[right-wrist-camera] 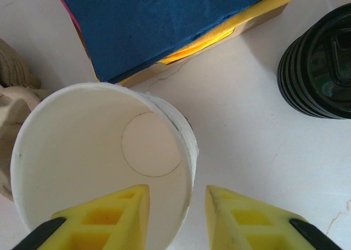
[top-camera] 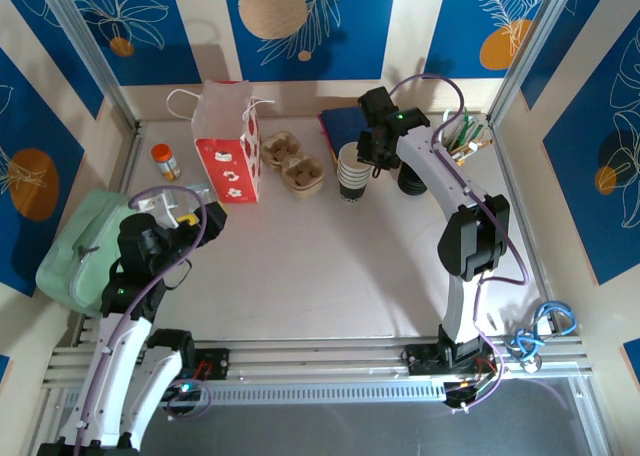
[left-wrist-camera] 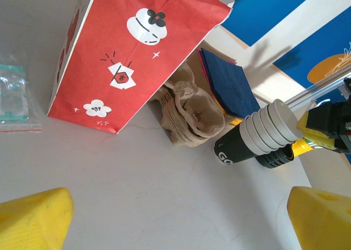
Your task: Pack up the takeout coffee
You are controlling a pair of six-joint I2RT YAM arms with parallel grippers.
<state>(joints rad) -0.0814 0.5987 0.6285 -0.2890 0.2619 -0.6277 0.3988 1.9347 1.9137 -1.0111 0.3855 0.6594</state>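
**A:** Start close in. What's the left tool [left-wrist-camera: 178,211] doing?

**B:** Released, fingers spread wide, holding nothing. It hangs high over the bench [left-wrist-camera: 164,189] on the left, beside the green bag.

**A:** And the right tool [right-wrist-camera: 176,198]?

**B:** It's reached to the back of the bench, over the paper cup [right-wrist-camera: 98,146]. That's the top one of a nested stack, standing upright. The brown cup carrier [left-wrist-camera: 189,115] is just to its left and the black lids [right-wrist-camera: 321,63] stand in their own stack to its right. One yellow finger [right-wrist-camera: 109,217] sits inside the white mouth and the other outside, with the rim wall between them. The pads stand clear of the wall on both sides, so nothing is grasped.

**A:** So how should the step be done?

**B:** I'd judge the step is pulling one cup off the stack. Pinch the top cup's wall alone, and gently, since a paper rim buckles easily. Then lift straight up. A slanted pull could drag the cup beneath along or tip the stack toward the lids. The left tool is too far off to steady it.

**A:** What's beyond?

**B:** Blue napkins [right-wrist-camera: 164,25] over yellow ones lie just behind the cup. The red paper bag [left-wrist-camera: 137,47] stands upright further left, past the carrier, and is probably where the finished coffee goes.
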